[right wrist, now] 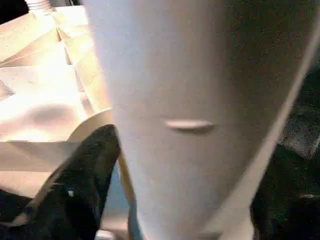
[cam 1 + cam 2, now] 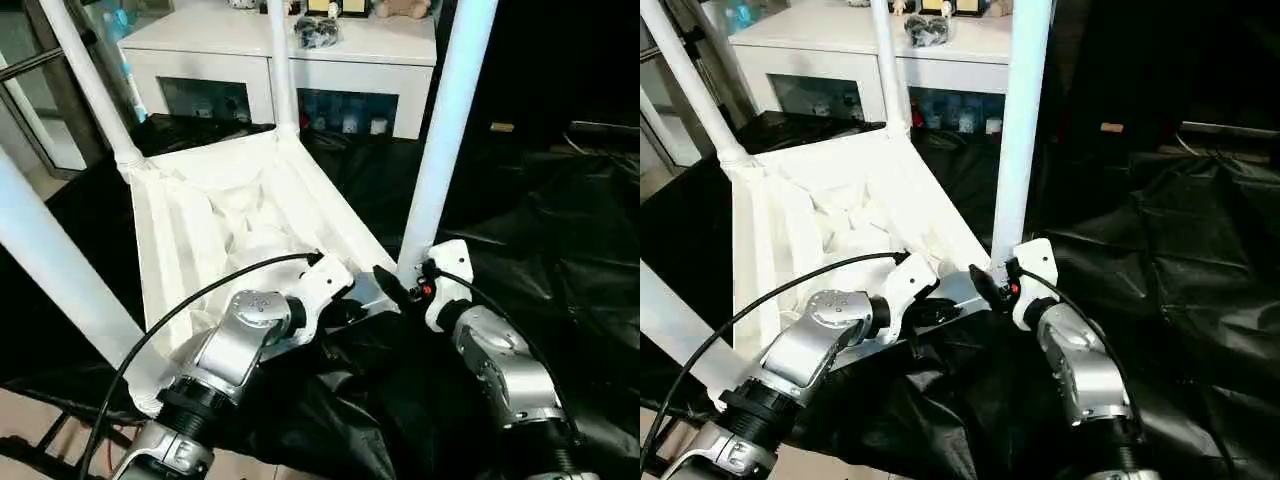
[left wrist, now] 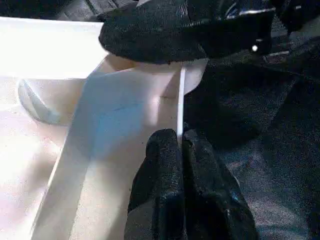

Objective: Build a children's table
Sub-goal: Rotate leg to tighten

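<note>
The white tabletop [image 2: 230, 220] lies upside down, ribbed underside up, on a black sheet. Four white legs stand in its corner sockets: the far left leg [image 2: 90, 80], the far right leg [image 2: 283, 60], the near left leg [image 2: 60, 270] and the near right leg [image 2: 450, 130]. My left gripper [image 2: 345, 300] is shut on the thin rim wall [image 3: 180, 100] beside the near right corner. My right gripper [image 2: 400, 285] is opening around the base of the near right leg [image 1: 190, 100], with one black finger [image 1: 85, 185] at its side.
A black sheet [image 2: 540, 230] covers the floor around the tabletop, wrinkled to the right. Behind stands a white glass-door cabinet [image 2: 350, 60] with small items and a dark tangle [image 2: 318, 32] on top. A metal frame [image 2: 40, 90] stands at the far left.
</note>
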